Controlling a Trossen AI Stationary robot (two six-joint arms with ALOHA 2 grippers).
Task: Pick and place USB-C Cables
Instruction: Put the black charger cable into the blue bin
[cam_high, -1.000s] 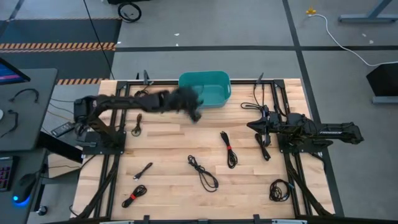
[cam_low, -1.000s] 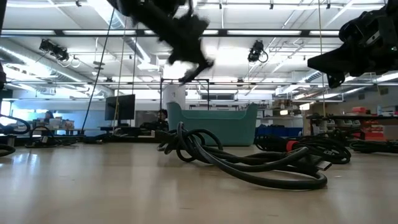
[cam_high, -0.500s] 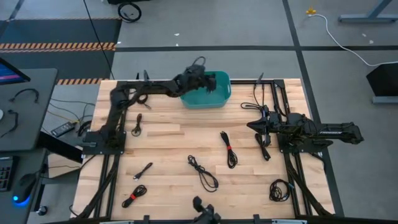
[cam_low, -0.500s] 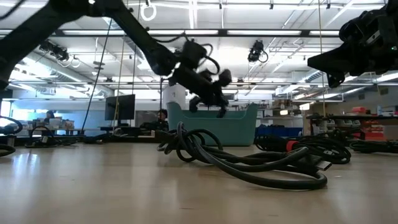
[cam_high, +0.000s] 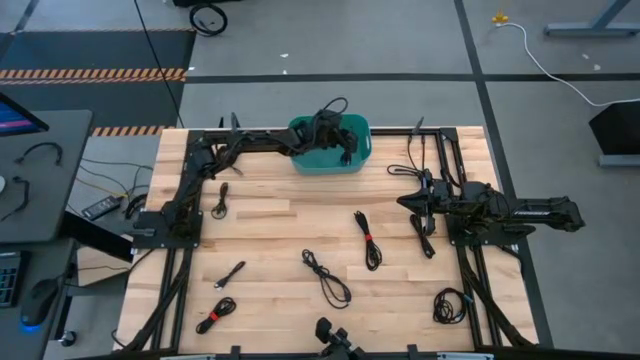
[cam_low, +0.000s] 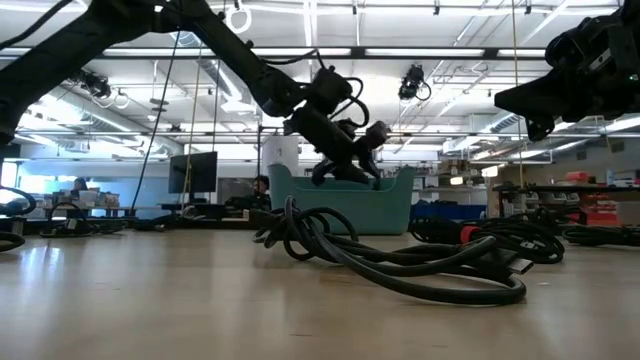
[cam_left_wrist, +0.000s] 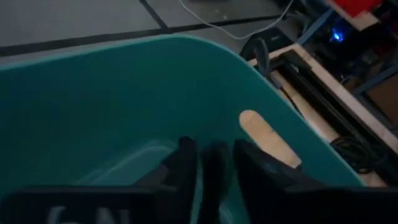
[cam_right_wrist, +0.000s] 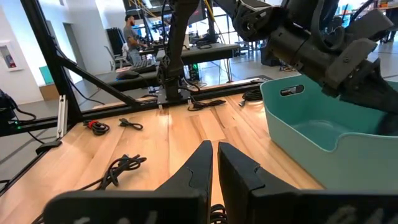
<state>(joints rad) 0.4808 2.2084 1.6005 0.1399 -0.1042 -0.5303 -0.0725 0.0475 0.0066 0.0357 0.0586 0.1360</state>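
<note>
The teal bin (cam_high: 357, 160) stands at the table's far edge. My left gripper (cam_high: 343, 136) reaches into it from the left, fingers opening around a thin dark cable (cam_left_wrist: 214, 168) over the bin's inside (cam_left_wrist: 112, 106). My right gripper (cam_high: 407, 201) hovers shut above the table's right side, beside a black cable (cam_high: 423, 236). Other black cables lie flat on the wood: one with a red tie (cam_high: 367, 240), a loose one (cam_high: 327, 278), a red-tied bundle (cam_high: 215, 315), and a coil (cam_high: 449, 304). My left gripper is letting go of a thin dark cable (cam_left_wrist: 215, 177) between its two fingers (cam_left_wrist: 186, 163), slanting down into the teal bin from the table's left. Which part of the cable it held is hidden by the fingers. Whether the cable reaches the bin's floor cannot be told.
Small cables lie at the left (cam_high: 219, 200) and near left (cam_high: 230, 273). More dark cords sit at the far right (cam_high: 412, 160). Black frame rails run along both sides (cam_high: 180, 260). In the low view a thick heap of cables (cam_low: 400, 255) lies close to the camera.
My left arm has moved from just in front of the teal bin toward the far edge and dipped its gripper down inside. The right arm has kept still.
</note>
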